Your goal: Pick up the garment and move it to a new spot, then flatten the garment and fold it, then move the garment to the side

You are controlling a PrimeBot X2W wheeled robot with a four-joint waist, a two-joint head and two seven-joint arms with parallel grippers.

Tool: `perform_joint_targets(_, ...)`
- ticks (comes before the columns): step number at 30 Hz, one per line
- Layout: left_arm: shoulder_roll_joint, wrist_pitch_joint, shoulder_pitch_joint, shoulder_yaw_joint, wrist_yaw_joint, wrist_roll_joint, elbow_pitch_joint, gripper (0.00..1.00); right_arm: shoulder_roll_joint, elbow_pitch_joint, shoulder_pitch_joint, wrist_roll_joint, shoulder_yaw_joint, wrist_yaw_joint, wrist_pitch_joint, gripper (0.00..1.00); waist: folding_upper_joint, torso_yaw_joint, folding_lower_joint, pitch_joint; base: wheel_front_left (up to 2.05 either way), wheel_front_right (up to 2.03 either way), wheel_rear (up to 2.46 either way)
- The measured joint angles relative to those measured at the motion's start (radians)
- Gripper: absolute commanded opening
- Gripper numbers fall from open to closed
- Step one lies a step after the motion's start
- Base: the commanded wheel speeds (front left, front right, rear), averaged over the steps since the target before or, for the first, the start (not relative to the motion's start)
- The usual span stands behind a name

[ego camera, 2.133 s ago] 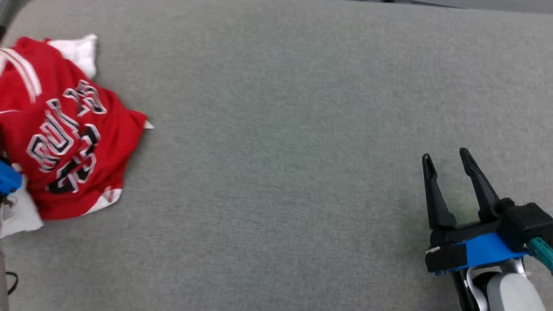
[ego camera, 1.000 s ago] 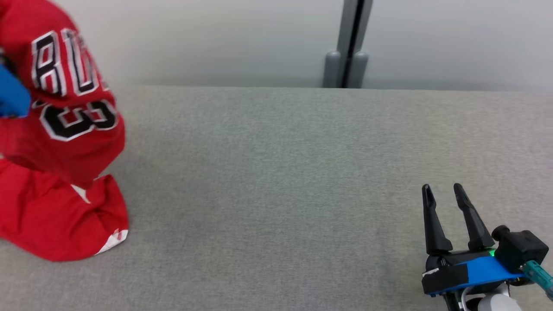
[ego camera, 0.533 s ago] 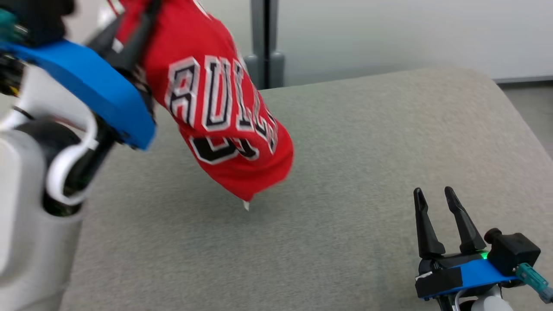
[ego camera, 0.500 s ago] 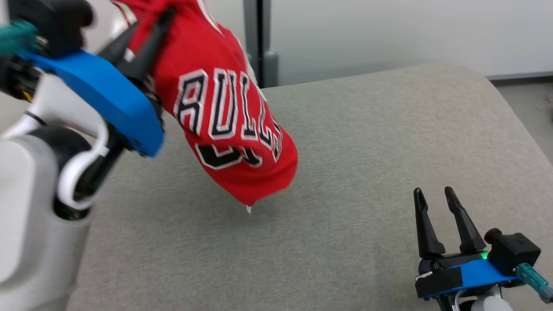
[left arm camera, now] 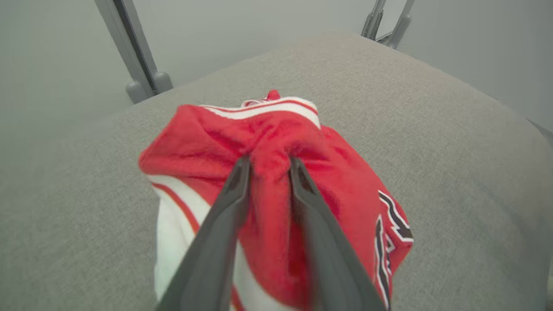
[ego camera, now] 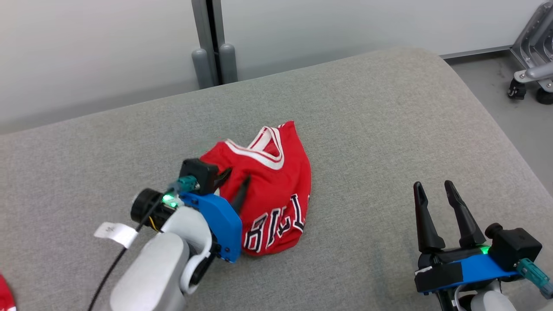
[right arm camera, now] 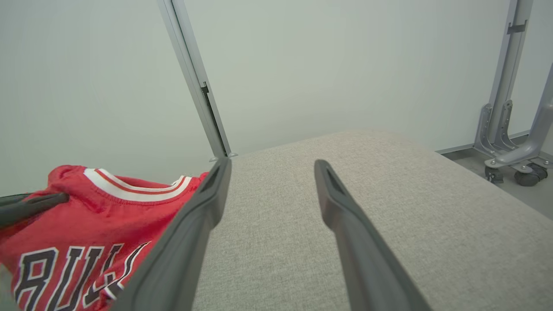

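Observation:
The garment (ego camera: pixel 276 190) is a red jersey with white trim and black-and-white lettering, lying crumpled in the middle of the grey padded table (ego camera: pixel 367 129). My left gripper (ego camera: pixel 236 176) reaches into its near left side. In the left wrist view the gripper (left arm camera: pixel 270 162) has its fingers parted, with a ridge of the red garment (left arm camera: pixel 276 129) standing between them. My right gripper (ego camera: pixel 432 185) rests open at the lower right, well clear of the cloth. The right wrist view has its gripper (right arm camera: pixel 272 163) empty and the garment (right arm camera: pixel 86 216) off to its left.
A grey post (ego camera: pixel 211 43) stands behind the table against the pale wall. A wheeled metal stand (ego camera: pixel 531 65) sits on the floor past the table's rounded right edge. A bit of red cloth (ego camera: pixel 4 296) peeks in at the bottom left corner.
The head camera has swung. The garment hung in the air from my shut left gripper; now it lies heaped on the table and the left fingers have parted. The right gripper stayed open.

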Motion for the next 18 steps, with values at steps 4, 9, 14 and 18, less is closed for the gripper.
perform_joint_targets(4, -0.062, -0.081, 0.013, 0.004, 0.010, -0.021, 0.090, 1.00, 0.000, -0.001, 0.003, -0.010, -0.006, 0.000, -0.001, 1.00, 0.0000, 0.027, 0.0000, -0.015, 0.00, 0.00, 0.00)
perform_joint_targets(9, -0.094, -0.235, 0.035, 0.049, -0.001, -0.070, 0.072, 1.00, 0.000, -0.002, 0.017, -0.023, -0.017, 0.000, -0.001, 1.00, 0.0000, 0.088, -0.0001, -0.045, 0.00, 0.00, 0.00)
perform_joint_targets(14, -0.055, -0.374, 0.097, 0.105, 0.024, -0.072, 0.021, 1.00, 0.000, -0.007, 0.029, -0.036, -0.029, 0.000, 0.005, 1.00, 0.0000, 0.153, -0.0001, -0.075, 0.00, 0.00, 0.00)
perform_joint_targets(18, -0.026, -0.453, 0.159, 0.155, 0.044, -0.085, -0.008, 1.00, 0.000, -0.018, 0.042, -0.041, -0.034, 0.000, 0.021, 1.00, 0.0000, 0.194, -0.0001, -0.089, 0.00, 0.00, 0.00)
